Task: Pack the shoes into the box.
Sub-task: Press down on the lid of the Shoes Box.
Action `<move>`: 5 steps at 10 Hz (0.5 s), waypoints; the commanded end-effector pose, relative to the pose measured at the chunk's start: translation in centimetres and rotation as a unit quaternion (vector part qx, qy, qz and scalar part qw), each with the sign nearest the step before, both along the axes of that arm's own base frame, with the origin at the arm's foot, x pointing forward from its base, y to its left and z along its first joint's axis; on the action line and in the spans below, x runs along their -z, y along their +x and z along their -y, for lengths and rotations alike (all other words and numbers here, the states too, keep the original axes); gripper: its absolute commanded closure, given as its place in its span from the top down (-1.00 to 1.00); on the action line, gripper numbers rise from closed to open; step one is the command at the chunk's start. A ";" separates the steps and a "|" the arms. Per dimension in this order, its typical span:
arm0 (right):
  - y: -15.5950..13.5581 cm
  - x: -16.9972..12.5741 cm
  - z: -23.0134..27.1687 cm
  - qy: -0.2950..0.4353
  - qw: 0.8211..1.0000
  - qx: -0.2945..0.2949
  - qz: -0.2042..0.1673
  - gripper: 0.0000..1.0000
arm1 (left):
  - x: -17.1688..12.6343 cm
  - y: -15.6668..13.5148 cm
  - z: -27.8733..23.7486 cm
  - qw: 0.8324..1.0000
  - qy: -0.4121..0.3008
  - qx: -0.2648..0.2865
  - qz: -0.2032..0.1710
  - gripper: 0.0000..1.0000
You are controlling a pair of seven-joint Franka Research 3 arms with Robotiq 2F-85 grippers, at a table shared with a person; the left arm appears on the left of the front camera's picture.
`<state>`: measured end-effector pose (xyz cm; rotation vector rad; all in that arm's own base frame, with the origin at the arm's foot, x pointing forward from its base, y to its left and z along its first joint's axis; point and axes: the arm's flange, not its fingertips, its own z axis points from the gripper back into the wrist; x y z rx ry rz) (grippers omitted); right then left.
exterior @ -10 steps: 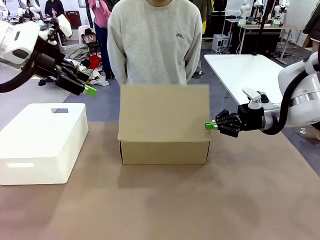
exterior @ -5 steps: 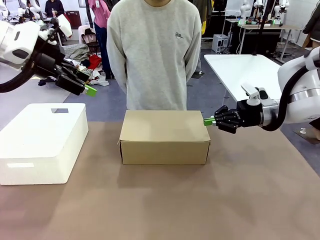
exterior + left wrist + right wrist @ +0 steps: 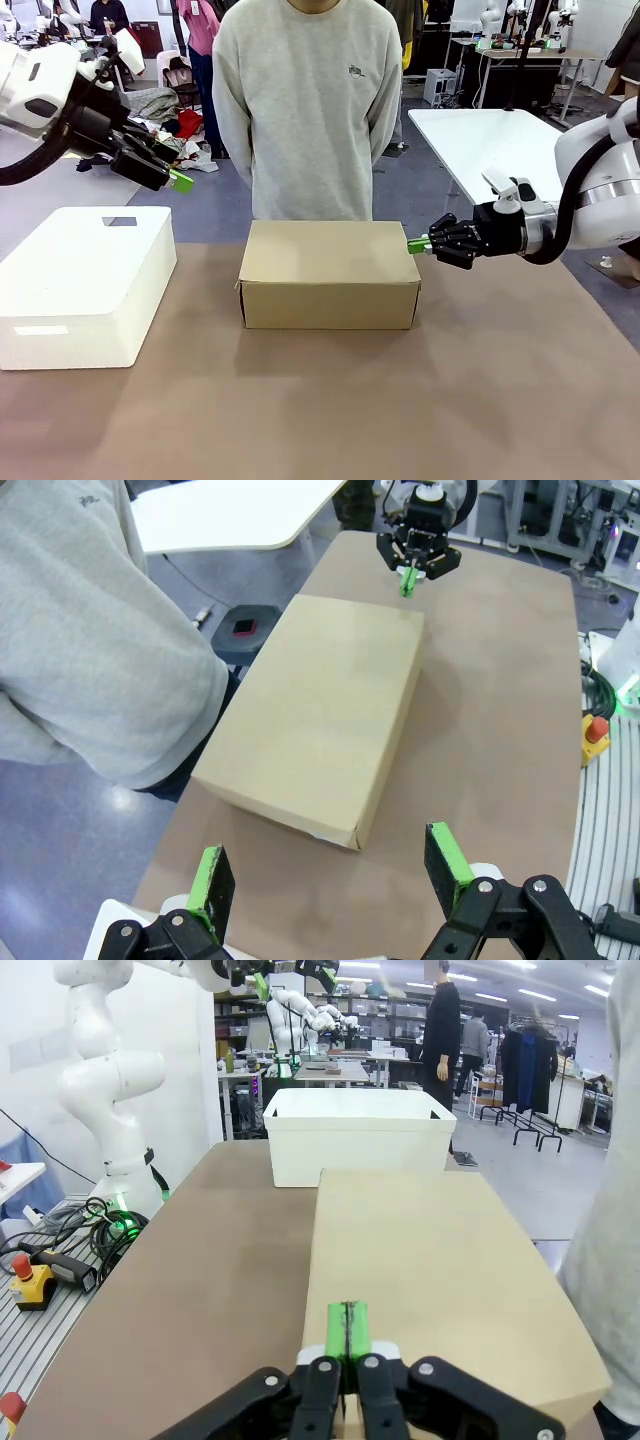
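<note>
Now the box [image 3: 329, 262] lid lies flat, no longer upright.

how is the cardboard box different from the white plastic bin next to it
The box is tan cardboard with its lid shut flat; the plastic bin is white with rounded edges and handle holes in its walls. The box sits mid-table in front of the person; the bin sits toward the robot's left side. The shut right end effector is at the box's corner; nothing is at the bin. Both are low, rectangular and rest on the table.
</note>
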<state>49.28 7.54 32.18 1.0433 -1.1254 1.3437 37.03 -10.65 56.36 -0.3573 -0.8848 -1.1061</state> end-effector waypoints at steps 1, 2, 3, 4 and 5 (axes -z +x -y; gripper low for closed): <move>0.0 -0.2 0.0 0.001 1.000 0.001 0.002 -1.00 | 0.0 0.2 0.0 1.000 -0.006 0.010 0.004 1.00; 0.0 -0.2 0.0 0.001 1.000 0.001 0.002 -1.00 | 0.0 0.2 0.0 1.000 -0.006 0.010 0.004 1.00; 0.0 0.0 0.0 0.000 1.000 0.000 0.000 -1.00 | 0.0 0.2 0.0 1.000 -0.006 0.010 0.004 1.00; -0.3 -0.7 0.0 -0.016 0.999 0.016 -0.031 -1.00 | 0.0 0.2 0.0 1.000 -0.006 0.010 0.004 1.00; -1.2 -2.1 -0.1 -0.036 0.998 0.021 -0.048 -1.00 | 0.0 0.0 0.0 1.000 0.000 0.000 0.000 0.61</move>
